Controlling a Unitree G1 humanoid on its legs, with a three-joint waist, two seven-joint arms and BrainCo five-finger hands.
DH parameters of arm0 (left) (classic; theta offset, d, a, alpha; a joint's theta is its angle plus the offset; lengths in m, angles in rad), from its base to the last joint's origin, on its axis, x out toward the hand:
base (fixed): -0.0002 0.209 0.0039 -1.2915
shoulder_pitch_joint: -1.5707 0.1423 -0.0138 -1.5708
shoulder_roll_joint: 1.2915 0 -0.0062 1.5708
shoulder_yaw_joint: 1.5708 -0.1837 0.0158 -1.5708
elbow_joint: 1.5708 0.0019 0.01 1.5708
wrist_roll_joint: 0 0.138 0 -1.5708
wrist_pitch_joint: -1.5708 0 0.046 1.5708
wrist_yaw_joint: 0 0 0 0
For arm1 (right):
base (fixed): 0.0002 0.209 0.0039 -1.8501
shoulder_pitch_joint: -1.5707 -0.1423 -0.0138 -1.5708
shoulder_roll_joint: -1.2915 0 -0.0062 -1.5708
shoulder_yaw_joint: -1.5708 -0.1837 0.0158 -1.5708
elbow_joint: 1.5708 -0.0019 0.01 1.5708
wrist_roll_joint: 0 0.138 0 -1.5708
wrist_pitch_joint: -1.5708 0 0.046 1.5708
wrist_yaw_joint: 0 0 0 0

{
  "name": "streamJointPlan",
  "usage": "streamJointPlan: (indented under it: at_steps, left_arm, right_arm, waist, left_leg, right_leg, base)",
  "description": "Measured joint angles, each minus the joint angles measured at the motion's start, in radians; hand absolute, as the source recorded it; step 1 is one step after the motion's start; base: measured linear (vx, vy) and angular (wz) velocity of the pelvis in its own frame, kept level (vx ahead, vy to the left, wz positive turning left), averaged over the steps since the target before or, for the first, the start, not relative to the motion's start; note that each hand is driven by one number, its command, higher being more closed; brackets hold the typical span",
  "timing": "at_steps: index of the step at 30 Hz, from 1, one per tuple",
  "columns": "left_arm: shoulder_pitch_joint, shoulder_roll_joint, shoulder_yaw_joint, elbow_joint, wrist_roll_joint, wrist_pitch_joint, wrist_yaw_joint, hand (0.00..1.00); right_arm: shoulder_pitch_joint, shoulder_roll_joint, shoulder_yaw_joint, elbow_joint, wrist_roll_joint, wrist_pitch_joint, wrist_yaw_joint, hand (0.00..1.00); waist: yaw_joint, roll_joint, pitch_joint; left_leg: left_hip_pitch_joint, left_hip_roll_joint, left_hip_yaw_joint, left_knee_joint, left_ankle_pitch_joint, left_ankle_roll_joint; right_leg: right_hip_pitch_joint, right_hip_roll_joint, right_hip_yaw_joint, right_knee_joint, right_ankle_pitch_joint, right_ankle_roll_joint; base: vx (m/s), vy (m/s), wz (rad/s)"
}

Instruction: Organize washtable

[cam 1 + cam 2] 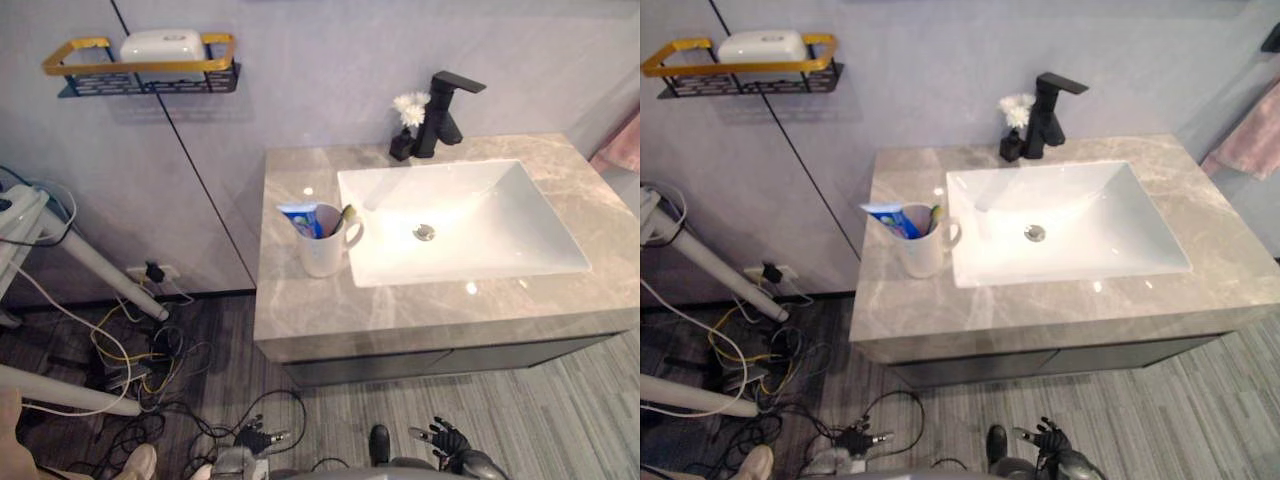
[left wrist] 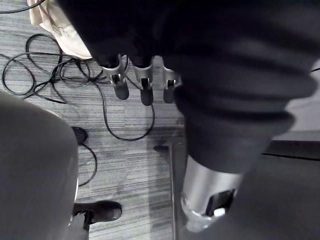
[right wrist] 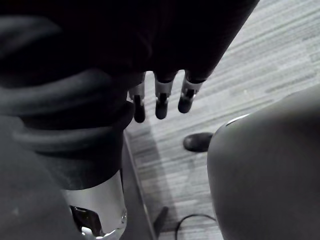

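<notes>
Here, a gold-rimmed wall rack (image 1: pixel 140 68) hangs upper left. The left hand (image 1: pixel 255 438) dangles at lower centre, fingers relaxed and empty. A white mug (image 1: pixel 322 255) holding toothpaste (image 1: pixel 300 217) stands mid-frame, just beside the sink (image 1: pixel 480 200). The right hand (image 1: pixel 447 438), lower right, is likewise loose and empty.

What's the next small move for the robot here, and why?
Probably lift the left robot hand up toward the white mug. Both it and the right robot hand hang open below the counter, holding nothing, and the mug, with a toothpaste tube in it, stands on the counter's left side, beside the basin, nearest that arm.
</notes>
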State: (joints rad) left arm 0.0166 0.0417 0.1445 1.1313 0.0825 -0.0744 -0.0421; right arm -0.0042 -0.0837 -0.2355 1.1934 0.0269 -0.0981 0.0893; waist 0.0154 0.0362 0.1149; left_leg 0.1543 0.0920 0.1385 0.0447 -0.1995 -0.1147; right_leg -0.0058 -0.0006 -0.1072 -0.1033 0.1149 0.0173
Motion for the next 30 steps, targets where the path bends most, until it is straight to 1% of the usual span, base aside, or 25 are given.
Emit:
streamJointPlan:
  at_steps: [4, 9, 10, 14, 17, 19, 21, 24, 26, 30]
  left_arm:
    - [-0.002, 0.001, -0.025, 0.0, 0.0, -0.001, 0.0, 0.0]
    - [-0.003, 0.001, -0.03, 0.0, 0.003, -0.001, -0.001, 0.0]
    - [-0.009, 0.0, -0.066, 0.001, 0.01, 0.0, -0.003, 0.0]
    - [-0.008, 0.0, -0.066, 0.001, 0.01, 0.0, -0.003, 0.0]
    - [-0.005, -0.004, -0.073, 0.003, 0.009, -0.002, -0.002, 0.0]
    - [0.0, -0.006, -0.073, 0.002, 0.007, -0.006, -0.002, 0.0]
    - [0.004, -0.004, -0.076, 0.004, 0.005, -0.017, -0.002, 0.0]
    - [0.004, 0.005, -0.107, 0.006, -0.012, -0.026, -0.002, 0.0]
    - [0.004, 0.005, -0.113, 0.008, -0.019, -0.034, -0.002, 0.0]
    - [0.004, 0.003, -0.116, 0.012, -0.033, -0.035, -0.002, 0.0]
  right_arm:
    - [0.0, 0.0, -0.004, 0.001, -0.001, 0.002, 0.001, 0.0]
    - [-0.006, 0.003, -0.025, 0.004, -0.024, 0.017, 0.001, 0.0]
    - [-0.009, 0.008, -0.04, 0.008, -0.04, 0.02, 0.001, 0.0]
    - [-0.009, 0.009, -0.04, 0.008, -0.04, 0.02, 0.001, 0.0]
    - [-0.008, 0.008, -0.04, 0.011, -0.039, 0.019, 0.001, 0.0]
    - [-0.006, 0.006, -0.039, 0.027, -0.039, 0.019, 0.001, 0.0]
    - [-0.006, 0.006, -0.038, 0.035, -0.036, 0.014, 0.002, 0.0]
    - [-0.002, 0.009, -0.038, 0.037, -0.026, 0.011, 0.003, 0.0]
    - [0.002, 0.009, -0.04, 0.034, -0.012, 0.006, 0.003, 0.0]
    - [0.01, 0.01, -0.041, 0.027, 0.012, -0.003, 0.004, 0.0]
  waist:
    - [0.0, 0.0, 0.0]
    - [0.0, 0.0, 0.0]
    - [0.0, 0.001, -0.002]
    - [0.001, 0.002, -0.003]
    - [0.0, 0.008, -0.012]
    - [0.006, 0.009, -0.025]
    - [0.004, 0.006, -0.029]
    - [0.005, 0.0, -0.032]
    - [0.004, -0.001, -0.032]
    - [0.002, 0.0, -0.031]
  left_leg:
    - [0.0, -0.002, 0.0, 0.0, 0.0, 0.0]
    - [0.0, -0.003, 0.0, 0.001, 0.0, 0.0]
    - [0.0, -0.002, 0.0, 0.004, 0.0, 0.0]
    - [-0.001, -0.002, -0.003, 0.004, 0.0, 0.0]
    - [-0.003, -0.003, -0.029, 0.006, 0.001, 0.0]
    - [-0.002, -0.004, -0.039, 0.007, 0.001, 0.0]
    - [0.004, -0.005, -0.048, 0.012, 0.0, 0.001]
    - [0.005, -0.005, -0.053, 0.024, 0.0, 0.0]
    - [0.016, -0.003, -0.052, 0.027, 0.0, 0.0]
    - [0.025, 0.004, -0.031, 0.032, -0.001, -0.002]
  right_leg:
    - [0.0, -0.001, 0.0, 0.0, -0.003, 0.004]
    - [0.0, -0.001, 0.001, 0.0, -0.004, 0.005]
    - [0.001, -0.001, 0.001, 0.0, -0.003, 0.005]
    - [0.002, -0.003, -0.003, 0.0, -0.003, 0.005]
    - [0.018, -0.012, -0.046, -0.001, -0.006, 0.008]
    - [0.025, -0.016, -0.06, -0.001, -0.006, 0.009]
    - [0.038, -0.02, -0.076, -0.001, -0.006, 0.009]
    - [0.047, -0.022, -0.085, -0.002, -0.007, 0.01]
    - [0.052, -0.021, -0.086, -0.002, -0.011, 0.014]
    - [0.051, -0.011, -0.065, -0.002, -0.008, 0.01]
  base:
    - [0.0, 0.0, 0.0]
    - [0.0, 0.0, 0.0]
    - [0.0, 0.0, 0.0]
    - [0.0, 0.0, 0.04]
    - [0.0, 0.006, 0.3]
    - [0.0, 0.014, 0.23]
    - [-0.01, 0.014, 0.14]
    - [-0.04, 0.001, 0.06]
    - [-0.04, -0.013, -0.02]
    - [-0.03, -0.016, -0.16]
